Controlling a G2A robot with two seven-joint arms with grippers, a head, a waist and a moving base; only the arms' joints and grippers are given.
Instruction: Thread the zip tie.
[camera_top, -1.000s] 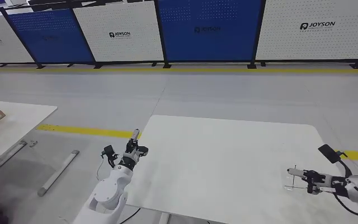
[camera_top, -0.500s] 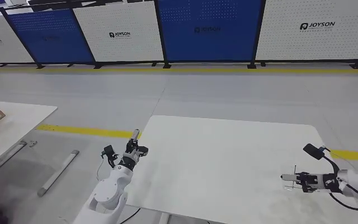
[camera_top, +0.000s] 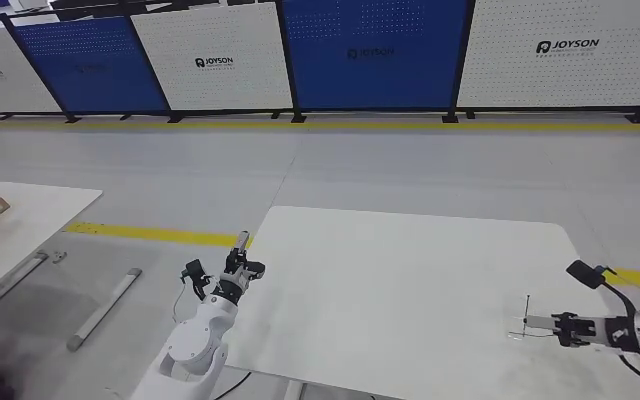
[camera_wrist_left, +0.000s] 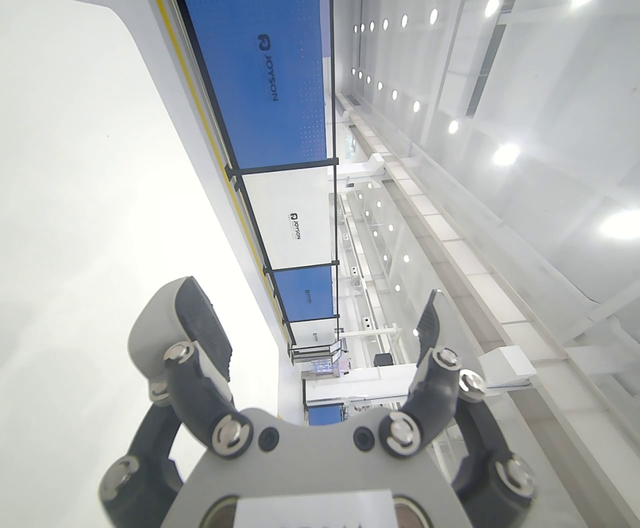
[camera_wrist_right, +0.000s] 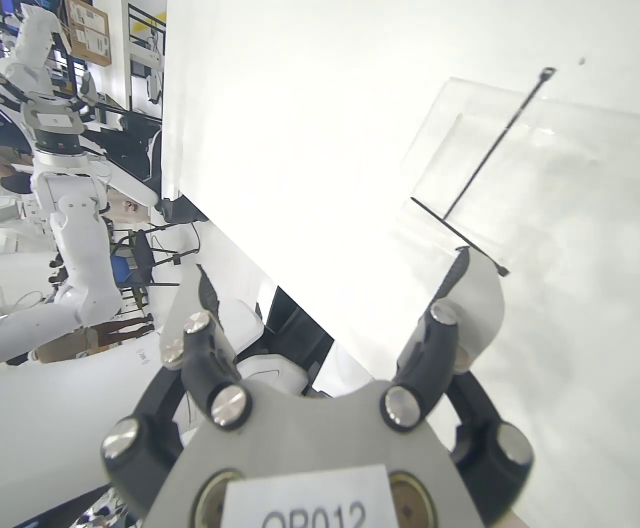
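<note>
Currently right gripper (camera_wrist_right: 332, 272) is set wide open, empty, raised well above the table near the zip tie (camera_wrist_right: 487, 157) laid on the clear sheet (camera_wrist_right: 550, 165). Left gripper (camera_wrist_left: 315, 305) likewise wide. Strap should be pinched near one end, jaws squared across it.

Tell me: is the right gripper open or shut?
Open. The right gripper has its two fingers spread wide, with nothing held between them.

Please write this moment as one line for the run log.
left gripper: open, empty, at table edge | right gripper: open, empty, close to zip tie | zip tie: lying on clear tray, not yet threaded
</note>
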